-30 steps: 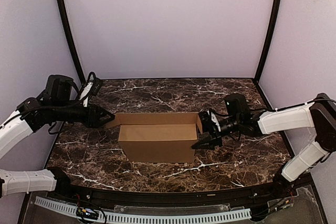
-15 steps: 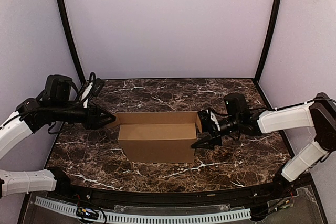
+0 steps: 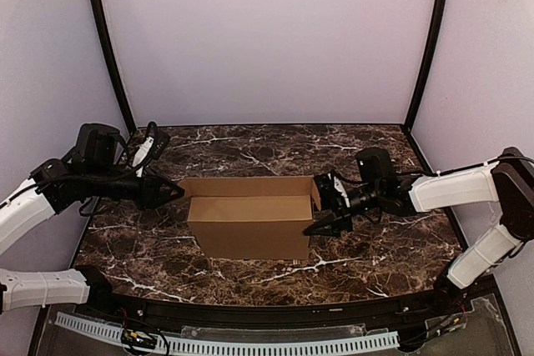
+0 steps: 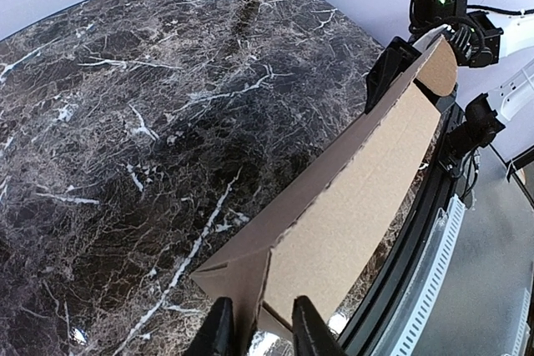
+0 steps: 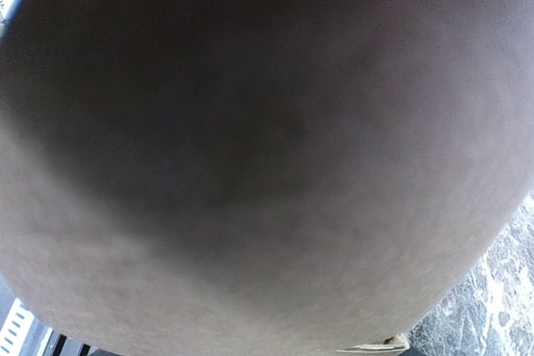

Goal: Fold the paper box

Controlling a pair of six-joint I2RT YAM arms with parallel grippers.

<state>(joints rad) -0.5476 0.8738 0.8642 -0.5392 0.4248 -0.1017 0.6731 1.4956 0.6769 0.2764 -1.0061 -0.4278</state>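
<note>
The paper box [image 3: 250, 224] is a plain brown cardboard box, open at the top, in the middle of the dark marble table [image 3: 267, 152]. My left gripper [image 3: 177, 192] is at its left end. In the left wrist view its fingertips [image 4: 260, 333] are close together, with the box's [image 4: 367, 181] left end flap between them. My right gripper [image 3: 325, 208] is open, its two fingers spread across the box's right end. Its fingers [image 4: 385, 68] also show in the left wrist view. Blurred cardboard [image 5: 267, 156] fills the right wrist view and hides the fingers.
A white slotted rail [image 3: 250, 343] runs along the near edge, in front of the arm bases. Black frame posts [image 3: 104, 39] and pale walls close in the back and both sides. A black cable loops up over my left wrist.
My left arm has shifted slightly to the right, still at the left flap. The box and the right gripper have hardly moved.
</note>
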